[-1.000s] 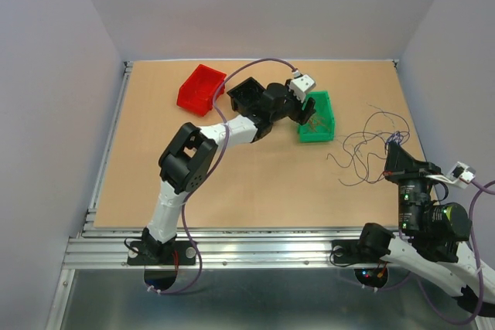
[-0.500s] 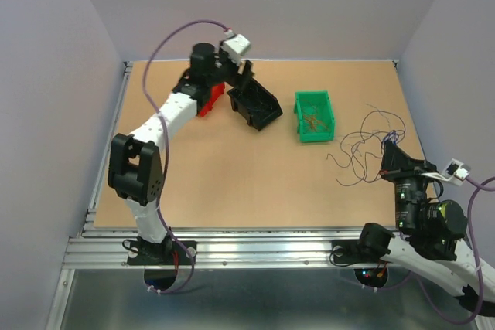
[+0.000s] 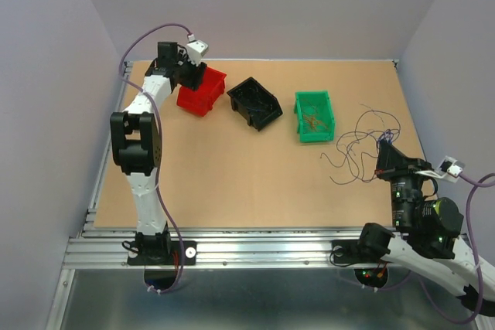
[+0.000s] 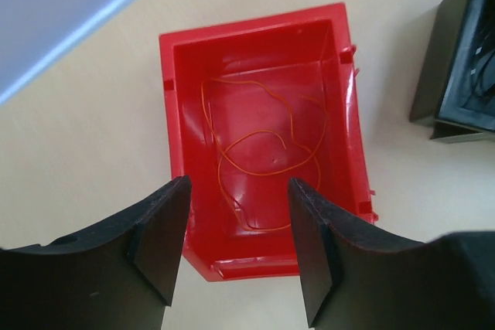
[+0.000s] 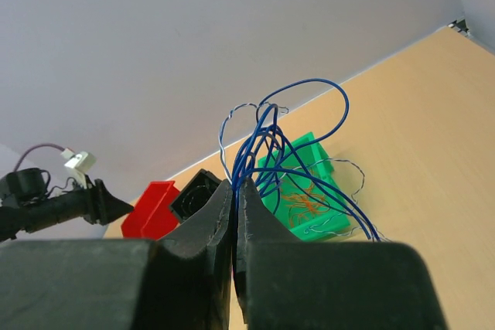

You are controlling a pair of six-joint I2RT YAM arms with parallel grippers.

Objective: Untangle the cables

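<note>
Strands of blue wire rise from between the right fingers (image 5: 224, 200), which are clenched on them just where several run side by side. These cables (image 5: 259, 144) are hair-thin, so I judge them nearly weightless, limp and springy. They are likely to slip through a loose pinch and to snag one another if tugged hard. A hold on a single strand near a free end, away from the crossings, looks safest.

From the clenched tips the loops spread upward, then hang in the air to the right of the green bin (image 3: 298, 117), between that bin and the fingers. A few strands lie inside the green bin itself.

Well to its left, beyond a black bin, the left fingers (image 4: 166, 222) stand released with nothing between them. They are poised over a red bin (image 4: 174, 113) holding one curled orange strand (image 4: 267, 169), below the tips and untouched.
</note>
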